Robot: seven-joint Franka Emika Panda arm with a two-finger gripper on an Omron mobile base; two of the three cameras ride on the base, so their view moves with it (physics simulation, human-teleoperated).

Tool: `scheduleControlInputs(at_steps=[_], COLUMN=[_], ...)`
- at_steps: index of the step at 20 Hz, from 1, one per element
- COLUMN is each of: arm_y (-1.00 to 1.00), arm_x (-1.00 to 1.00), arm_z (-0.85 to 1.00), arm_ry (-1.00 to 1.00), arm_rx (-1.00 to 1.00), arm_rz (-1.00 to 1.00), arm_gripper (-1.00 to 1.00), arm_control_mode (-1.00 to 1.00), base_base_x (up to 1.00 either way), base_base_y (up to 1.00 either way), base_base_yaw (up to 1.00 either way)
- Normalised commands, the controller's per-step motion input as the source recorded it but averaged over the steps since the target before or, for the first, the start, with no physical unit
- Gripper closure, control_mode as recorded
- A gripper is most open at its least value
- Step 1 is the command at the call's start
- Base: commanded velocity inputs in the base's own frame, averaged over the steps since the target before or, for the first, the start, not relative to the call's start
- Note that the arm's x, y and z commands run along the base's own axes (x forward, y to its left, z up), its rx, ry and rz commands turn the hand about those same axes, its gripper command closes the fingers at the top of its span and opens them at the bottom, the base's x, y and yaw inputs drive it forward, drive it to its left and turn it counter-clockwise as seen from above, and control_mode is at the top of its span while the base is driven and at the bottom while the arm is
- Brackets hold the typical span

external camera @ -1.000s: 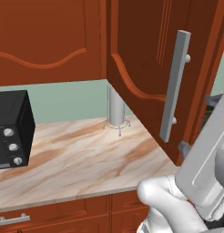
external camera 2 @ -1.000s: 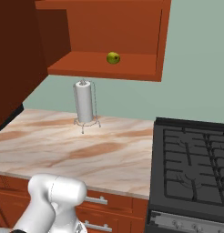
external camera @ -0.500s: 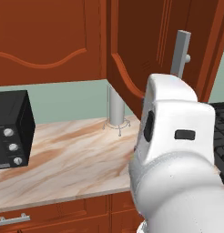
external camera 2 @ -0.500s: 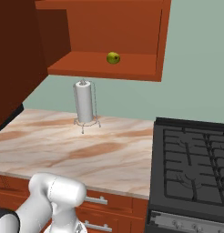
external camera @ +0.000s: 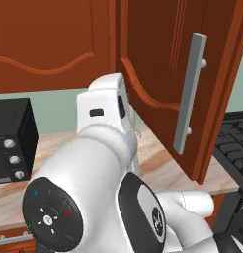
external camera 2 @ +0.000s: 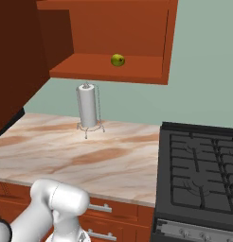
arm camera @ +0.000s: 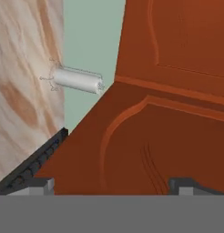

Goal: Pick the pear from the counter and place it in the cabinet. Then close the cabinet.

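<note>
The pear (external camera 2: 118, 60), small and yellow-green, rests on the floor of the open cabinet (external camera 2: 109, 70) above the counter (external camera 2: 66, 158). The cabinet door (external camera: 158, 74) stands swung out, its long grey bar handle (external camera: 189, 94) facing the left base camera. My white arm (external camera: 103, 163) rises in front of that door. In the hand view my gripper (arm camera: 114, 185) is open, its two grey fingertips (arm camera: 41, 184) wide apart, and it points at the door's raised panel (arm camera: 168, 127) from close by. Nothing is between the fingers.
A paper-towel roll (external camera 2: 87, 105) stands on the counter at the wall, below the cabinet. The black stovetop (external camera 2: 199, 165) lies to the right. A black toaster oven (external camera: 10, 141) sits at the counter's left. Drawers with horizontal handles (external camera 2: 99, 208) run below.
The arm has swung leftward and closer across the left base view, now covering the middle of it. The pear, the door and the roll have not moved.
</note>
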Motion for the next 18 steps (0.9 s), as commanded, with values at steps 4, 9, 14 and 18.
scheduleControlInputs(at_steps=[4,9,14,18], arm_y=[-0.29,-0.60,-0.93,-1.00], arm_x=[0.76,0.69,0.21,-0.16], arm_z=[-0.18,-0.03,0.08,0.31], arm_ry=[0.00,0.00,0.00,0.00], arm_rx=[-0.34,-0.29,-0.22,-0.18], arm_rz=[-0.32,-0.29,-0.08,0.00], arm_gripper=[-1.00,-1.00,-1.00,-1.00], arm_control_mode=[-1.00,-1.00,-1.00,-1.00], base_base_x=[0.00,0.00,0.00,0.00], base_base_y=[0.00,0.00,0.00,0.00], base_base_yaw=[0.00,0.00,0.00,0.00])
